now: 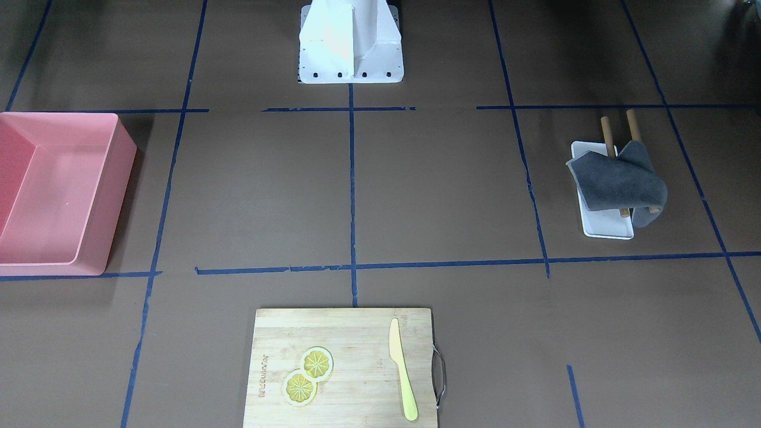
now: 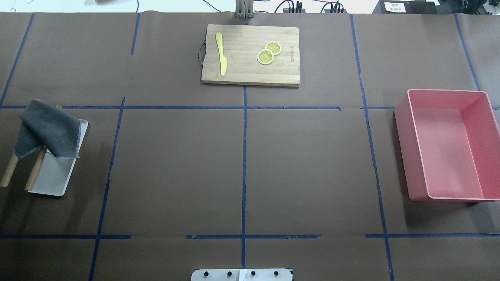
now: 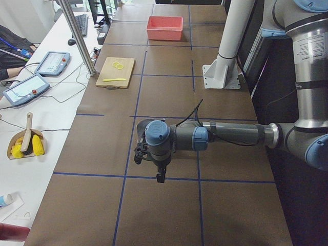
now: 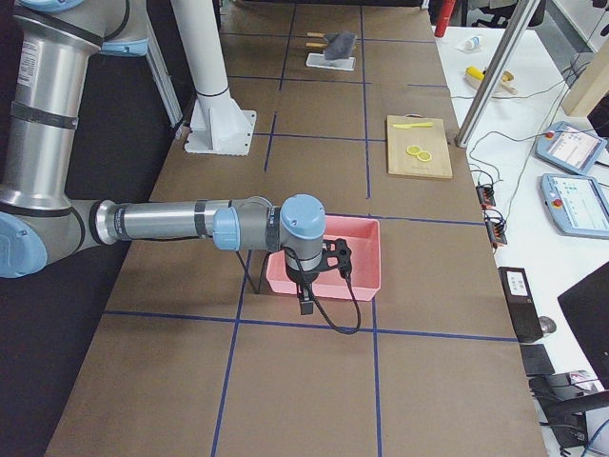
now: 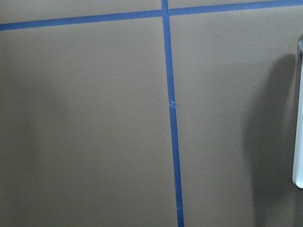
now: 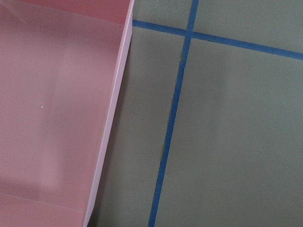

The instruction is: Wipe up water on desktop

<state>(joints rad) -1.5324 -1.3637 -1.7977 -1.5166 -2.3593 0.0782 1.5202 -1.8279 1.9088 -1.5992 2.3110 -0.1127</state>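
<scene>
The desktop (image 2: 175, 164) is a matte dark-brown surface with blue tape lines. I can make out no water on it. A grey cloth (image 2: 47, 130) hangs over a wooden rack on a white tray (image 2: 52, 179) at the robot's left; it also shows in the front view (image 1: 618, 178). My left gripper (image 3: 159, 174) shows only in the exterior left view, pointing down above the desktop; I cannot tell if it is open or shut. My right gripper (image 4: 306, 300) shows only in the exterior right view, above the pink bin's near edge; I cannot tell its state.
A pink bin (image 2: 449, 144) stands at the robot's right and shows in the right wrist view (image 6: 57, 109). A wooden cutting board (image 2: 250, 54) at the far edge holds two lemon slices (image 2: 268, 52) and a yellow knife (image 2: 221, 52). The white tray's edge (image 5: 298, 142) shows in the left wrist view.
</scene>
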